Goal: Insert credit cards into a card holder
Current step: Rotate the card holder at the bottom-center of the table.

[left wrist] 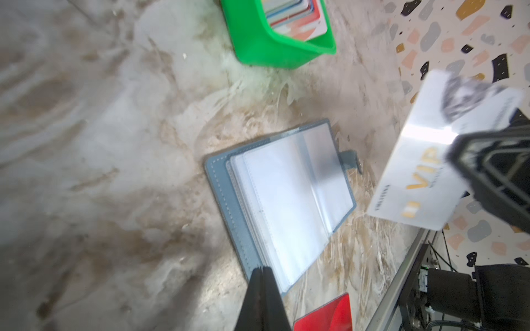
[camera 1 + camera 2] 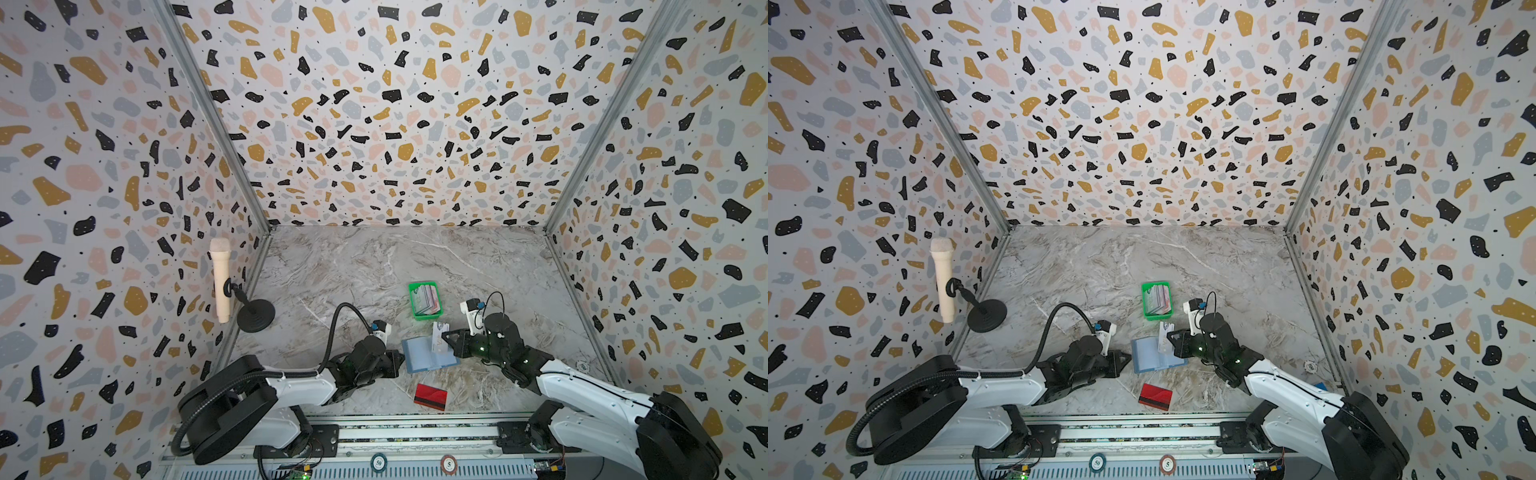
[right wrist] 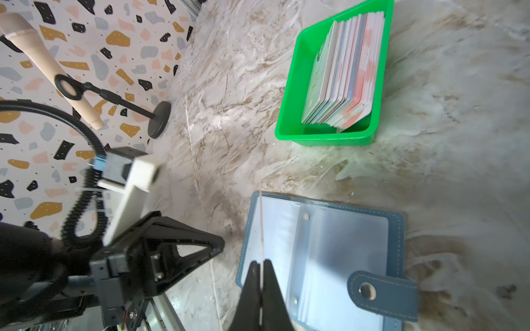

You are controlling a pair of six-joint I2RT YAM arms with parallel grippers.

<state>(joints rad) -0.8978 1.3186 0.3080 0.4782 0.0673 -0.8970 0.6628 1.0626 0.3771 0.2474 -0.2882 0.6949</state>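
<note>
Nearest the rail lay 1 red card (image 2: pixel 430 397) with a dark stripe, flat on the marble table (image 2: pixel 353 266); just beyond it the card holder (image 2: pixel 428 353) lay open, clear sleeves up; the left gripper (image 1: pixel 262 270), fingers pressed together on nothing, sat at its edge; the right gripper (image 3: pixel 261 268) pinched 1 white card (image 1: pixel 424 160) (marked VIP) on edge over the holder; farther back the green tray (image 2: pixel 411 299) held the stacked cards (image 2: pixel 426 300).
</note>
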